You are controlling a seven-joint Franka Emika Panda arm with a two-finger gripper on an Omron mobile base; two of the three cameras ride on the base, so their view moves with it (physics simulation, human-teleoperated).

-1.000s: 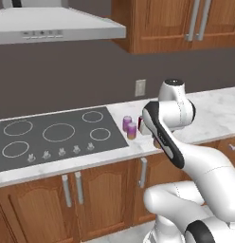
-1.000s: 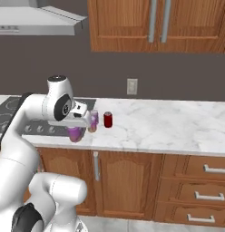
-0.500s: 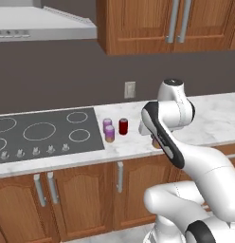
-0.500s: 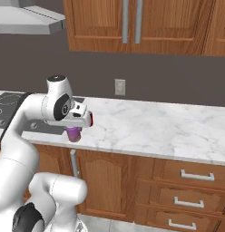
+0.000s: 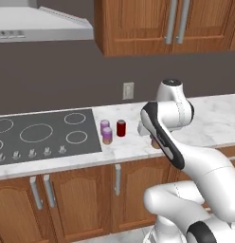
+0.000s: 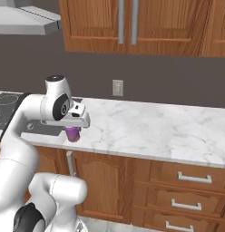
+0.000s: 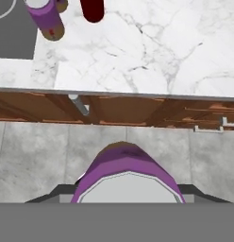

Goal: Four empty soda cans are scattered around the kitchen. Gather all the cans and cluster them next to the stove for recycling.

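Purple can (image 7: 126,175) in fingers, three cans (image 5: 107,135) beside stove (image 5: 43,135)

You see a dark grey wall (image 5: 67,76) behind a long white marble desk (image 6: 168,131). A pale wall socket (image 5: 128,90) sits on the wall. Brown wooden cupboards (image 6: 132,22) hang up high, beside a silver hood (image 5: 39,28). Under the desk you see brown doors (image 5: 76,204) and drawers (image 6: 191,181) with silver handles. The floor (image 7: 43,160) is grey tile.
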